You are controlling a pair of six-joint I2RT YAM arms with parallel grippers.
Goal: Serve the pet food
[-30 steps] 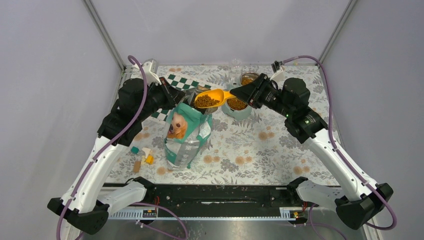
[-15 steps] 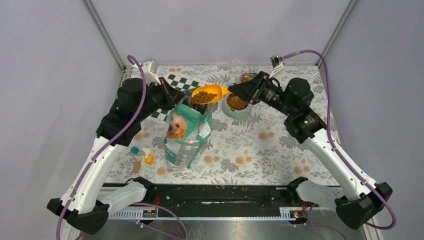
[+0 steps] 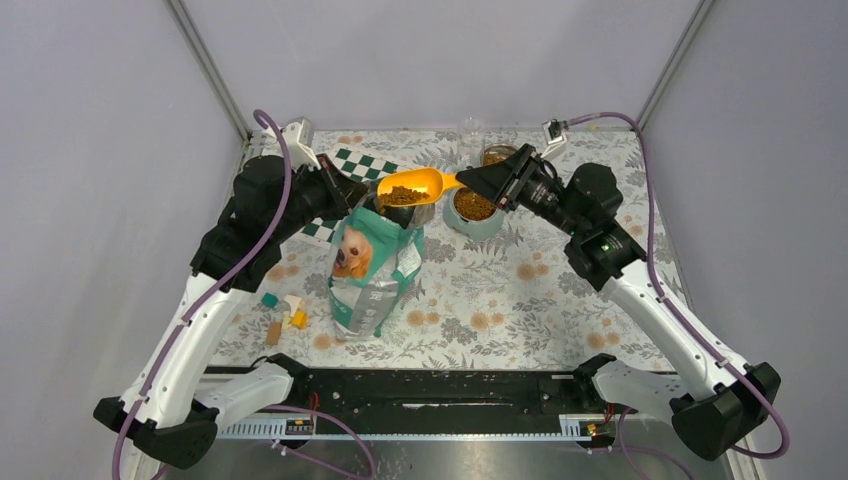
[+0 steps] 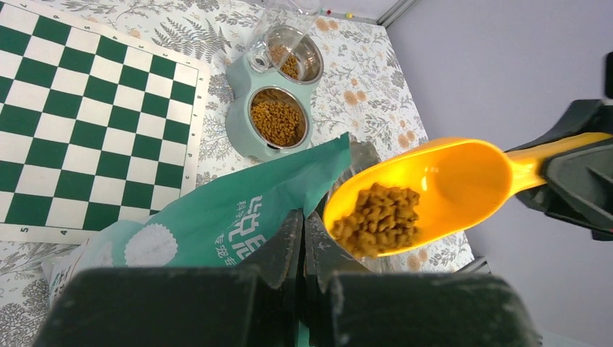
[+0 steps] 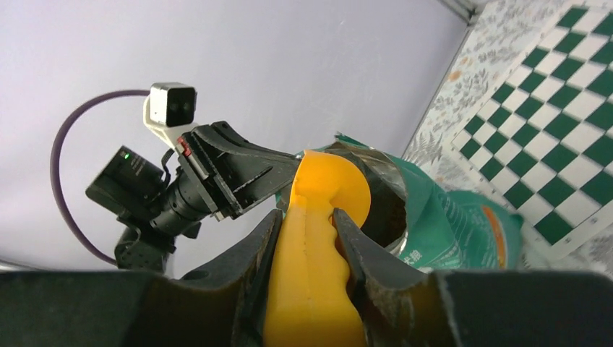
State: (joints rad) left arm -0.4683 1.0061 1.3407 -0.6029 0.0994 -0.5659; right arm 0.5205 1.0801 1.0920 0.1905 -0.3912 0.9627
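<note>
Pet food [image 4: 379, 217] in scoop [image 4: 466, 177], Chinese-lettered bag [image 4: 238, 217]

Counted across the table:

- 1 tall teal-green foil bag with a golden dog picture [image 3: 370, 275]
- 1 orange plastic scoop [image 3: 428, 181]
- 2 round steel bowls, the near bowl [image 4: 251, 116] and the far bowl [image 4: 320, 61], seated in 1 pale green feeder stand [image 4: 237, 126]
- 1 clear plastic container [image 4: 285, 18]
- 3 lots of pet food [image 3: 403, 194], small brown-orange dry kibble pellets: 1 in the scoop and 1 in each bowl; the pellets themselves are too many to count
- 1 green-and-white chequered board [image 3: 362, 163]
- 4 small loose pieces [image 3: 285, 315]: teal, white, yellow and tan
- 1 floral-printed table cover [image 3: 520, 300]
- 2 white-and-black robot arms, the left arm [image 3: 200, 320] and the right arm [image 3: 670, 310]
</note>
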